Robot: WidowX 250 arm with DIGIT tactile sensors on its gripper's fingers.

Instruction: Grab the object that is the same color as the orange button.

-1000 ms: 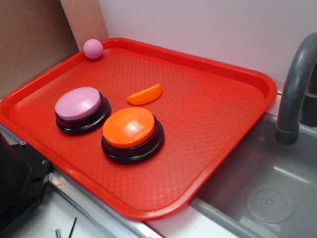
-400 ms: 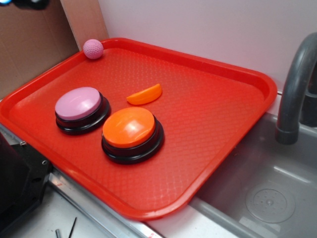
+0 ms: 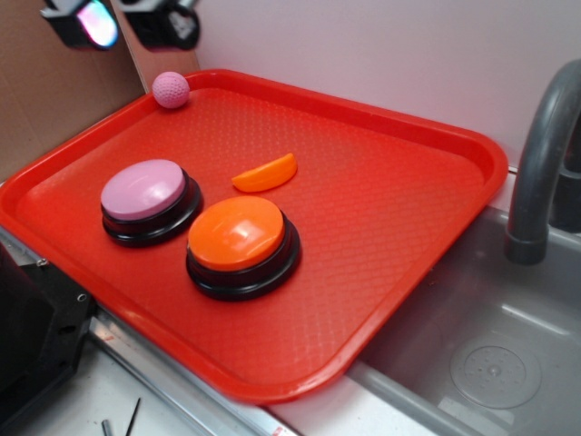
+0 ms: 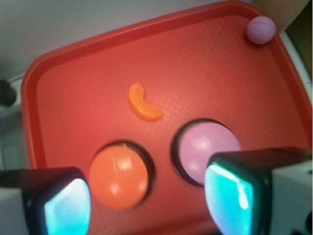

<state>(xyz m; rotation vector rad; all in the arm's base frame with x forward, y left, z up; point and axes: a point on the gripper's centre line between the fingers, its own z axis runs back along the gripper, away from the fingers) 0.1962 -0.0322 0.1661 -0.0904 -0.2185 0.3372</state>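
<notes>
A small glossy orange crescent wedge, the object point(image 3: 265, 173) point(image 4: 143, 103), lies flat near the middle of the red tray point(image 3: 399, 227) point(image 4: 73, 78). Just in front of it stands the orange button point(image 3: 240, 238) point(image 4: 119, 175) on its black base. My gripper point(image 3: 127, 23) point(image 4: 149, 205) hangs high over the tray's far left corner, well away from the wedge. It is open, with cyan-lit pads point(image 4: 227, 198) wide apart and nothing between them.
A pink domed button point(image 3: 145, 195) point(image 4: 208, 149) sits left of the orange one. A pink dimpled ball point(image 3: 170, 89) point(image 4: 260, 29) rests in the tray's far corner. A grey sink point(image 3: 490, 354) with a faucet point(image 3: 540, 173) lies to the right. Brown cardboard point(image 3: 54, 91) stands behind.
My gripper has come down into the exterior view at the top left, where one second ago it did not show. Nothing on the tray has moved.
</notes>
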